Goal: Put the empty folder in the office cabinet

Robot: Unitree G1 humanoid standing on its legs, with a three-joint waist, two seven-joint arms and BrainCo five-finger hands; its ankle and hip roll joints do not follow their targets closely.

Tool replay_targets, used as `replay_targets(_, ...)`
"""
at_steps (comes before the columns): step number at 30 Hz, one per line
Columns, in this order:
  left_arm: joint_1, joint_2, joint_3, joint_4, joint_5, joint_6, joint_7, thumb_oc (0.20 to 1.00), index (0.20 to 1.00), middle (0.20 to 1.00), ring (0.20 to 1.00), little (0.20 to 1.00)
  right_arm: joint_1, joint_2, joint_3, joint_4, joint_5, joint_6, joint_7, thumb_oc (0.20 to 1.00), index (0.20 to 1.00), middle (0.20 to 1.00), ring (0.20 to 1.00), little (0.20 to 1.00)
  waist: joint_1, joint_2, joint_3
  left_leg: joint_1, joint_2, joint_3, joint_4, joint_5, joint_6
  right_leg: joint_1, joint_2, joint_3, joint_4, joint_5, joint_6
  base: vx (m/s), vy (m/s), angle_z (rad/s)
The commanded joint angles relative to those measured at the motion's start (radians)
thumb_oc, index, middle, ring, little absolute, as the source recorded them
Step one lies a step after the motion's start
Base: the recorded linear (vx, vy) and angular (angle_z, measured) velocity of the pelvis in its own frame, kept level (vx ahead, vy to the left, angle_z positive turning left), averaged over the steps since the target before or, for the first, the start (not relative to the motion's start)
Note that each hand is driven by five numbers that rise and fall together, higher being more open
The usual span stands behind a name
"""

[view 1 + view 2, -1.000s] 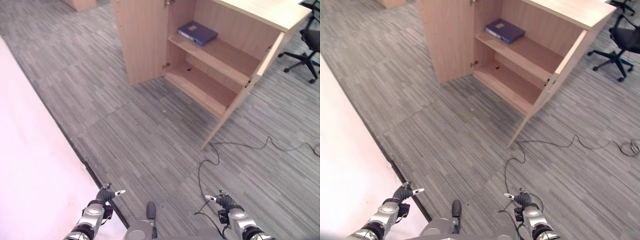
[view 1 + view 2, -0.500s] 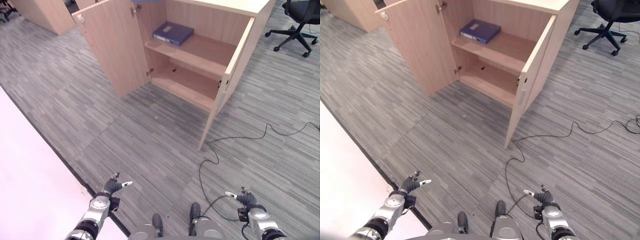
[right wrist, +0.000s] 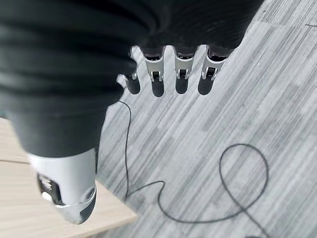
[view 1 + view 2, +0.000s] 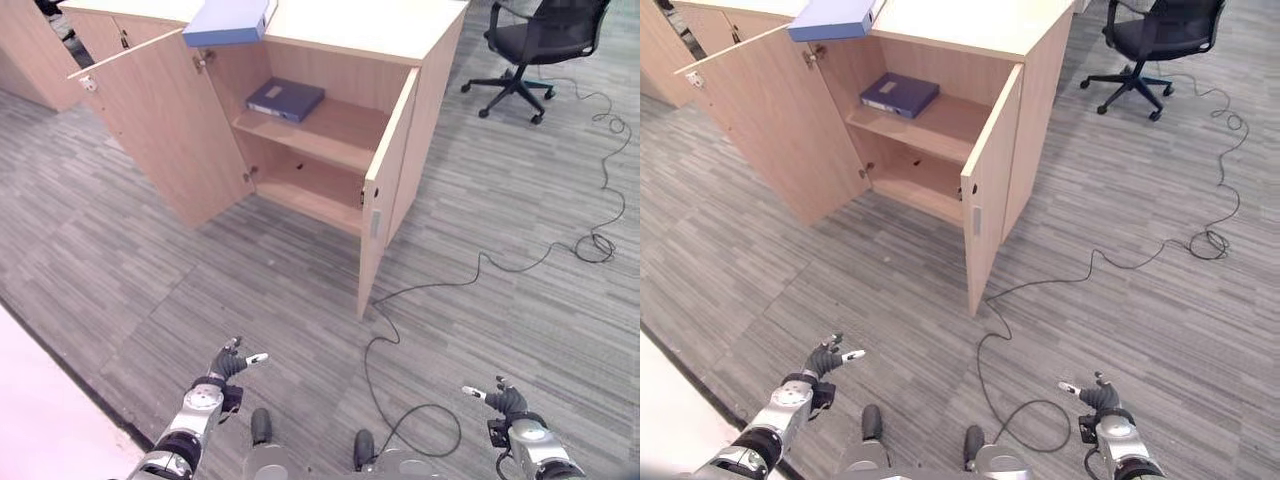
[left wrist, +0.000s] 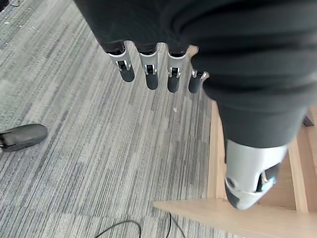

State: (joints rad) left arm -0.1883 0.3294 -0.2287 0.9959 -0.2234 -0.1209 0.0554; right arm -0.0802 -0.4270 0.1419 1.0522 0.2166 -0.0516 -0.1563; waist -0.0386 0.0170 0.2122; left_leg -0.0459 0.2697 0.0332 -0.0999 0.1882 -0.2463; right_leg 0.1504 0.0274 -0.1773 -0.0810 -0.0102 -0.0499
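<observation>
A wooden office cabinet stands ahead with both doors open. On its upper shelf a dark blue folder lies flat. A paler blue folder rests on the cabinet's top, overhanging the left front corner. My left hand hangs low over the carpet, far in front of the cabinet, open and holding nothing; its fingers angle down and forward. My right hand is equally low at the right, open and empty, with its fingers over the floor.
The cabinet's left door swings out to the left and its right door stands edge-on toward me. A black office chair sits at the back right. More wooden cabinets are at far left. A white surface borders the lower left.
The camera has turned, so the cabinet sits more to the left and its top with the pale folder has come into view. Both hands stay low, open and empty.
</observation>
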Motion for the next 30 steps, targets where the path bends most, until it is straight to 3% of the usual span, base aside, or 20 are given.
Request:
replay_targets(1, 0.011, 0.012, 0.042, -0.016, -0.042, -0.038, 0.022, 1.000, 1.000, 1.000, 1.000, 1.000, -0.002, -0.028, -0.043, 0.004, 0.029, -0.009, -0.009, 1.000, 1.000, 1.000, 1.000, 1.000, 0.047, 0.038, -0.002, -0.059, 0.030, -0.029, 0.047, 0.031, 0.029, 0.032, -0.137, 0.071, 0.128, -0.174, 0.164, 0.19, 0.199, -0.36)
replay_targets(5, 0.031, 0.008, 0.051, -0.008, -0.067, -0.050, 0.029, 1.000, 1.000, 1.000, 1.000, 1.000, -0.007, -0.029, -0.058, 0.023, 0.041, -0.007, -0.009, 1.000, 1.000, 1.000, 1.000, 1.000, 0.056, 0.048, -0.011, -0.080, 0.065, -0.115, 0.042, 0.042, -0.001, 0.062, -0.178, 0.133, 0.130, -0.205, 0.194, 0.18, 0.283, -0.37)
replay_targets(11, 0.016, 0.013, 0.027, -0.003, -0.050, -0.051, 0.029, 1.000, 1.000, 1.000, 1.000, 1.000, -0.008, -0.011, -0.090, 0.042, 0.072, -0.010, -0.004, 1.000, 1.000, 1.000, 1.000, 1.000, 0.039, 0.046, -0.038, -0.098, 0.069, -0.084, 0.063, 0.029, -0.013, 0.079, -0.248, 0.161, 0.092, -0.184, 0.249, 0.14, 0.350, -0.11)
replay_targets(14, -0.009, 0.022, 0.015, 0.005, -0.047, -0.053, 0.030, 1.000, 1.000, 1.000, 1.000, 1.000, -0.001, 0.025, -0.100, 0.051, 0.079, -0.010, -0.003, 1.000, 1.000, 1.000, 1.000, 1.000, 0.030, 0.014, -0.051, -0.124, 0.037, -0.049, 0.126, -0.024, -0.005, 0.065, -0.315, 0.168, 0.076, -0.129, 0.286, 0.12, 0.311, 0.12)
replay_targets(16, -0.019, 0.027, 0.012, 0.006, -0.044, -0.053, 0.030, 1.000, 1.000, 1.000, 1.000, 1.000, -0.002, 0.040, -0.100, 0.055, 0.082, -0.008, 0.000, 1.000, 1.000, 1.000, 1.000, 1.000, 0.029, 0.000, -0.056, -0.128, 0.021, -0.039, 0.145, -0.049, 0.005, 0.045, -0.335, 0.176, 0.073, -0.103, 0.297, 0.03, 0.257, 0.01)
replay_targets(18, -0.050, 0.052, 0.000, -0.004, -0.038, -0.053, 0.033, 1.000, 1.000, 1.000, 1.000, 1.000, -0.039, 0.071, -0.090, 0.057, 0.091, -0.009, -0.003, 1.000, 1.000, 1.000, 1.000, 1.000, 0.040, -0.038, -0.062, -0.138, -0.008, 0.014, 0.169, -0.099, 0.042, -0.036, -0.386, 0.186, 0.079, 0.011, 0.312, -0.02, 0.367, -0.38)
replay_targets(19, -0.055, 0.059, -0.002, -0.012, -0.045, -0.052, 0.033, 1.000, 1.000, 1.000, 1.000, 1.000, -0.052, 0.079, -0.087, 0.056, 0.094, -0.008, -0.006, 1.000, 1.000, 1.000, 1.000, 1.000, 0.049, -0.042, -0.058, -0.135, -0.012, 0.037, 0.168, -0.107, 0.056, -0.073, -0.397, 0.166, 0.097, 0.046, 0.312, -0.06, 0.262, -0.65)
replay_targets(21, -0.045, 0.073, 0.002, -0.037, -0.052, -0.051, 0.029, 1.000, 1.000, 1.000, 1.000, 1.000, -0.065, 0.089, -0.078, 0.050, 0.091, -0.010, -0.010, 1.000, 1.000, 1.000, 1.000, 1.000, 0.069, -0.038, -0.046, -0.120, -0.010, 0.087, 0.155, -0.116, 0.076, -0.129, -0.407, 0.060, 0.162, 0.090, 0.297, -0.05, 0.301, -0.74)
replay_targets(23, -0.031, 0.081, 0.002, -0.058, -0.050, -0.046, 0.021, 1.000, 1.000, 1.000, 1.000, 1.000, -0.072, 0.090, -0.068, 0.041, 0.093, -0.016, -0.010, 1.000, 1.000, 1.000, 1.000, 1.000, 0.072, -0.029, -0.030, -0.090, -0.029, 0.130, 0.130, -0.120, 0.102, -0.168, -0.372, -0.013, 0.251, 0.054, 0.277, -0.01, 0.420, -0.89)
replay_targets(24, -0.027, 0.081, 0.004, -0.063, -0.048, -0.044, 0.015, 1.000, 1.000, 1.000, 1.000, 1.000, -0.073, 0.090, -0.064, 0.035, 0.095, -0.020, -0.009, 1.000, 1.000, 1.000, 1.000, 1.000, 0.064, -0.027, -0.025, -0.074, -0.051, 0.140, 0.116, -0.122, 0.115, -0.187, -0.329, -0.002, 0.279, 0.029, 0.272, 0.06, 0.552, -0.84)
replay_targets(25, -0.025, 0.078, 0.007, -0.062, -0.040, -0.041, 0.010, 1.000, 1.000, 1.000, 1.000, 1.000, -0.073, 0.088, -0.058, 0.032, 0.103, -0.026, -0.007, 1.000, 1.000, 1.000, 1.000, 1.000, 0.053, -0.019, -0.013, -0.036, -0.092, 0.147, 0.094, -0.126, 0.137, -0.210, -0.223, 0.033, 0.295, -0.038, 0.253, 0.07, 0.391, -0.51)
replay_targets(26, -0.026, 0.078, 0.007, -0.062, -0.040, -0.041, 0.010, 1.000, 1.000, 1.000, 1.000, 1.000, -0.073, 0.088, -0.058, 0.032, 0.103, -0.026, -0.007, 1.000, 1.000, 1.000, 1.000, 1.000, 0.055, -0.017, -0.015, -0.038, -0.090, 0.148, 0.094, -0.123, 0.137, -0.213, -0.221, 0.034, 0.292, -0.034, 0.252, 0.09, 0.339, -0.29)
replay_targets(28, -0.024, 0.077, 0.018, -0.049, -0.032, -0.036, 0.013, 1.000, 1.000, 1.000, 1.000, 1.000, -0.070, 0.087, -0.046, 0.034, 0.109, -0.032, -0.010, 1.000, 1.000, 1.000, 1.000, 1.000, 0.047, -0.019, -0.009, 0.000, -0.124, 0.166, 0.074, -0.132, 0.152, -0.216, -0.138, 0.024, 0.255, -0.060, 0.223, 0.08, 0.155, 0.11)
replay_targets(29, -0.023, 0.077, 0.023, -0.051, -0.036, -0.034, 0.017, 1.000, 1.000, 1.000, 1.000, 1.000, -0.070, 0.089, -0.039, 0.037, 0.108, -0.035, -0.012, 1.000, 1.000, 1.000, 1.000, 1.000, 0.049, -0.022, -0.007, 0.018, -0.139, 0.177, 0.066, -0.142, 0.157, -0.215, -0.107, -0.007, 0.228, -0.060, 0.203, 0.12, 0.117, -0.04)
replay_targets(30, -0.017, 0.069, 0.031, -0.053, -0.041, -0.031, 0.022, 1.000, 1.000, 1.000, 1.000, 1.000, -0.064, 0.090, -0.033, 0.038, 0.102, -0.035, -0.017, 1.000, 1.000, 1.000, 1.000, 1.000, 0.056, -0.028, -0.001, 0.039, -0.154, 0.194, 0.067, -0.165, 0.161, -0.205, -0.091, -0.085, 0.194, -0.064, 0.180, 0.09, 0.073, -0.19)
